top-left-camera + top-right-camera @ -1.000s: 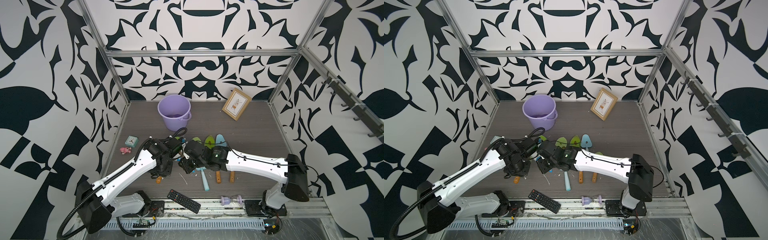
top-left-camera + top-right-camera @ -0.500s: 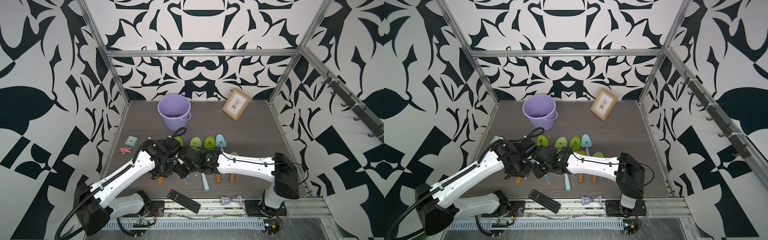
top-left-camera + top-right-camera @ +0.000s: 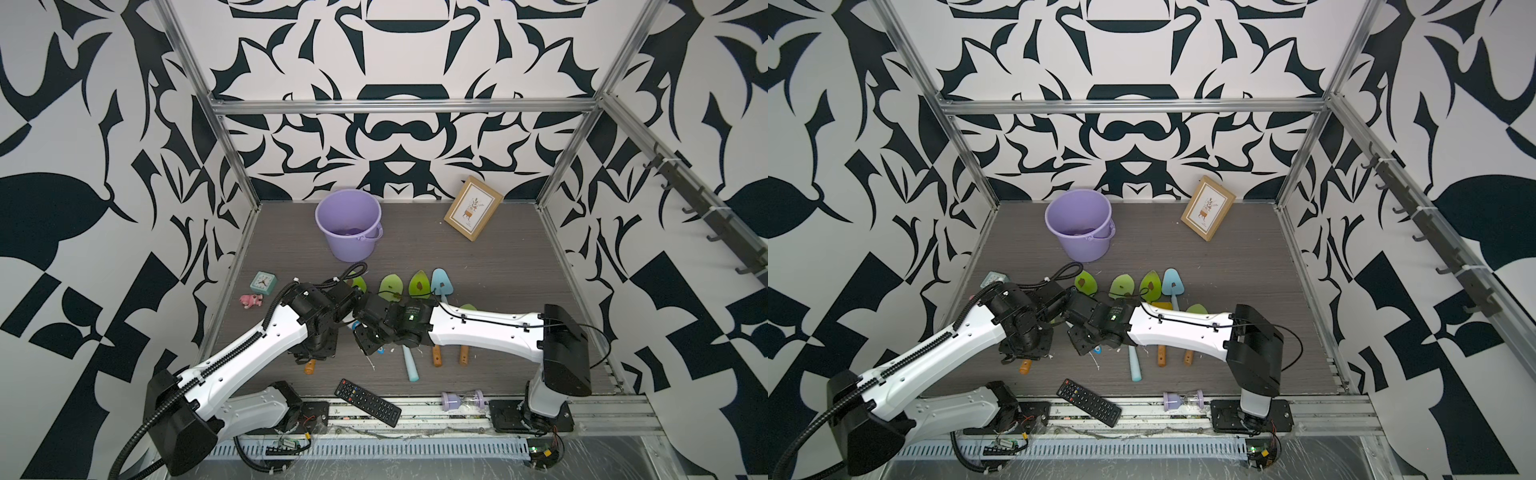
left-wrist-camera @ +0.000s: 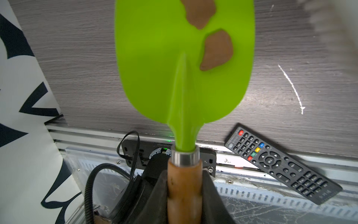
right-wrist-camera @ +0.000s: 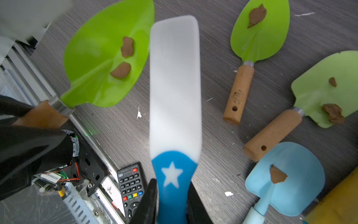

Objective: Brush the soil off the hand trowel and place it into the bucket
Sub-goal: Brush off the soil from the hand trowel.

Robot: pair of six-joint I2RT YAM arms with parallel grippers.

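**Holding a soiled lime hand trowel in the left gripper, brush in the right gripper**

Gripping the trowel by its wooden handle just behind the metal ferrule, left jaws pressed on both sides of the wood. Carrying two flat brown soil clumps on the blade, both toward one edge. Located at the front of the dark wood-grain table, close to the front rail, blade pointing away from the rail; lifted or resting, cannot tell. Clamping the brush by its blue star-marked handle, right jaws closed on it. Showing white bristles, blurred, just beside the lime blade in the right wrist view, apart from it in the left wrist view. Standing upright at the back of the table, left of centre: lilac bucket, bail handle down along its side, well apart from both grippers. Lying beside the held one: another lime trowel, a pale green trowel, a light-blue trowel, each with soil on its blade. Scattered around: white scraps, black remote control across the front rail, lilac hourglass by the rail, mint clock and pink figurine near the left wall, framed picture at the back right.
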